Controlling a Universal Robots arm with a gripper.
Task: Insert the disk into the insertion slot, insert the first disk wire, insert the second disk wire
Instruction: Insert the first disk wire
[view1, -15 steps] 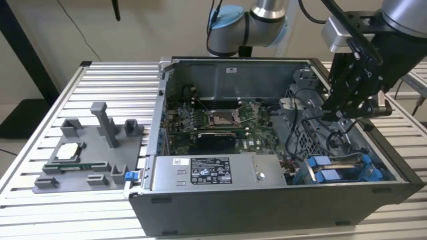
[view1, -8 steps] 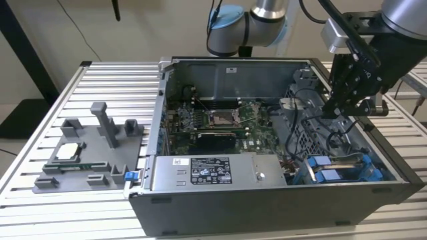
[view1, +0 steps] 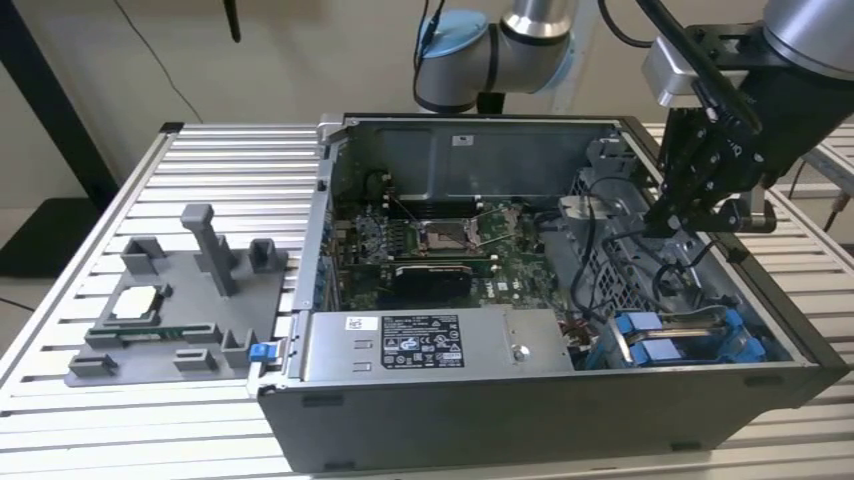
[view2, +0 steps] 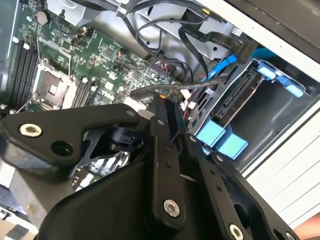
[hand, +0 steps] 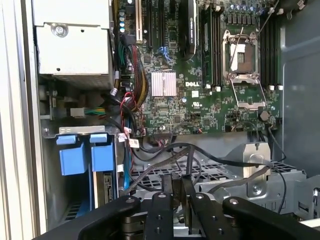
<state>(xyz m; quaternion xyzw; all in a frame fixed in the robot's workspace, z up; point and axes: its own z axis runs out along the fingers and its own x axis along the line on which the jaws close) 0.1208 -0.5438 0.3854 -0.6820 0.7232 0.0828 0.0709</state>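
A slatted metal worktop carries an open computer case. Nearest, at the case's five o'clock corner in the exterior view, the disk already sits in the insertion slot with its blue tabs outward, so the wiring step seems to be in hand. Beyond, at two o'clock, the gripper hangs over the drive cage, its jaws drawn nearly together and apparently pinching a black wire. Seating it would call for squaring the plug to the disk's connector edge.
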